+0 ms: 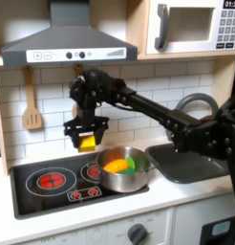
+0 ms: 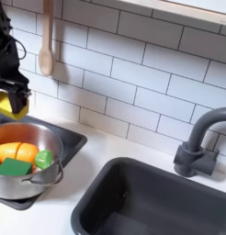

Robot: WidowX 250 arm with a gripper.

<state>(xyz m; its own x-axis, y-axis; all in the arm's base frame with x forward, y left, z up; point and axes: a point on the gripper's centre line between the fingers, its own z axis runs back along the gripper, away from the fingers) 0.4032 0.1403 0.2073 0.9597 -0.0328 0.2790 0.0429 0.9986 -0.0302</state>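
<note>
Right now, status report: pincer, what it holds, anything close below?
Pincer shut on yellow block, above the stove. Metal pot close beside, holding orange and green pieces. Nothing between.

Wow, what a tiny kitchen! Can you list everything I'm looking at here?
Yellow block: one, yellow, held in the gripper above the stove.
Pot: one, silver, on the stove's right side, holding food.
Orange piece: one, orange, inside the pot.
Green pieces: two, green, inside the pot by the orange piece.
Stove: one, black with red burner rings, on the counter.
Wooden spatula: one, tan, hanging on the tiled wall.
Sink: one, dark grey, at the second exterior view's right.
Faucet: one, dark grey, behind the sink.
Range hood: one, grey, above the stove.
Microwave: one, white, upper right in the first exterior view.
Gripper: one, black, shut on the yellow block.
</note>
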